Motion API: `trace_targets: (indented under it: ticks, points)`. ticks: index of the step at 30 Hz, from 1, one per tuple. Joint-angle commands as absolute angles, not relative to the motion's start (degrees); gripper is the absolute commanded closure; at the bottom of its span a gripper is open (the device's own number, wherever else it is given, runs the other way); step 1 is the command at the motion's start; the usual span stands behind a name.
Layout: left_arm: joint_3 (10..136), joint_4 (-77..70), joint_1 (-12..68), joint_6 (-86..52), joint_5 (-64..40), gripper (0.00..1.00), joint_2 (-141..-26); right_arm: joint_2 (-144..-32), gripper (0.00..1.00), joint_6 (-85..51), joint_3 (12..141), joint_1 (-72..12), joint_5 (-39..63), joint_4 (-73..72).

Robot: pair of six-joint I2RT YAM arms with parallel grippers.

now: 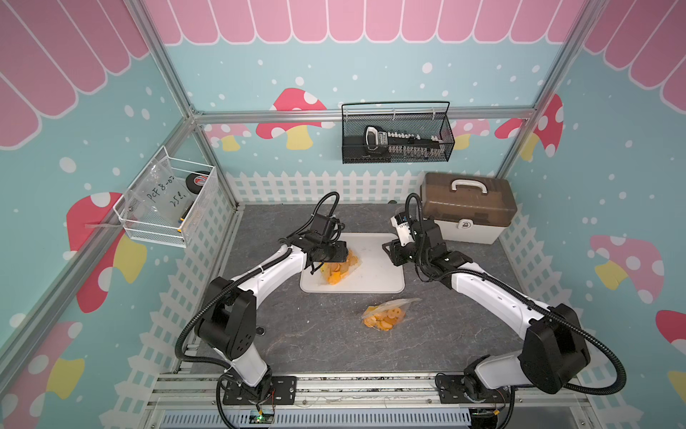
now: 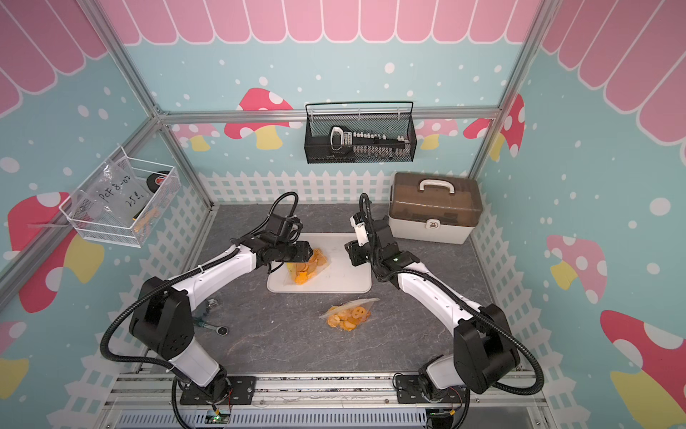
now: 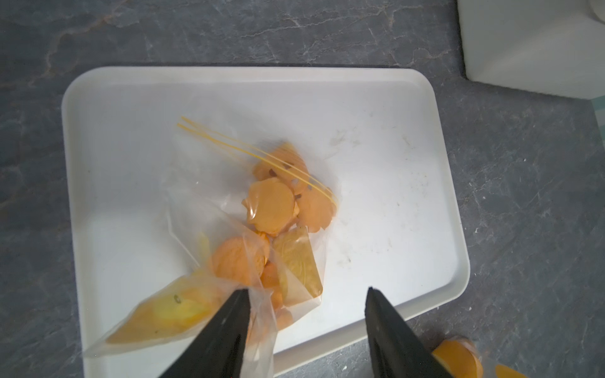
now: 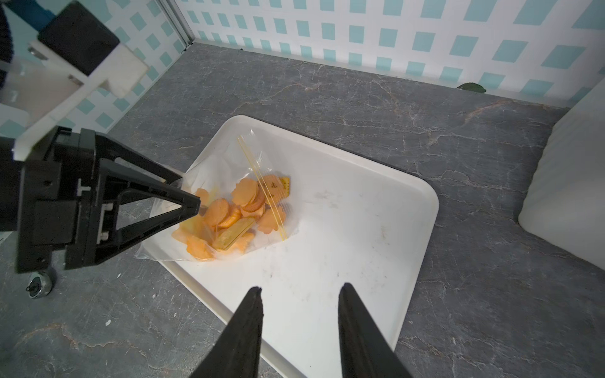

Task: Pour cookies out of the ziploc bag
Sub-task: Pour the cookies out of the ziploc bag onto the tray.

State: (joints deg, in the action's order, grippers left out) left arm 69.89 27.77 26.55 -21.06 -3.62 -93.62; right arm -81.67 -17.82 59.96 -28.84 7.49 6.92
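Left wrist view: the left fingers stand wide apart and grip nothing, though a corner of the clear ziploc bag lies against 1 fingertip. The bag rests on the white tray just ahead of those fingers, zip edge farthest from them, with the cookies inside. The right fingers are parted and empty over the tray's bare half, apart from the bag. A 2nd bag lies on the desk behind both pairs.
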Motion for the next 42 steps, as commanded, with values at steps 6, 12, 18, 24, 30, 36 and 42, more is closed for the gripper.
trace_targets:
  ticks: [6,12,18,24,30,36,42]
  points:
    - [52.85,21.66,24.06,-24.45,3.90,0.11,-70.95,-82.62,0.62,-17.18,60.03,-28.65,8.76,7.65]
    - [36.17,8.80,18.49,-29.15,-2.26,0.04,-61.10,-82.69,0.55,-16.98,60.12,-28.65,9.44,7.70]
    - [34.50,0.17,17.87,-31.08,-10.42,0.03,-65.31,-84.60,0.31,-16.66,60.60,-28.65,12.48,6.67]
    - [36.80,-4.36,19.34,-30.58,-9.84,0.04,-71.63,-87.40,0.30,-16.61,61.26,-28.63,14.16,6.06]
    - [37.59,-5.99,20.60,-31.31,-11.46,0.05,-75.56,-88.01,0.32,-16.44,61.19,-28.63,13.89,5.56]
    - [41.08,-2.04,21.71,-30.80,-9.02,0.24,-80.45,-89.29,0.38,-16.57,61.42,-28.65,14.65,4.88]
    - [41.85,-3.63,21.10,-31.99,-10.47,0.54,-83.06,-89.32,0.40,-16.96,60.19,-28.65,15.04,2.24]
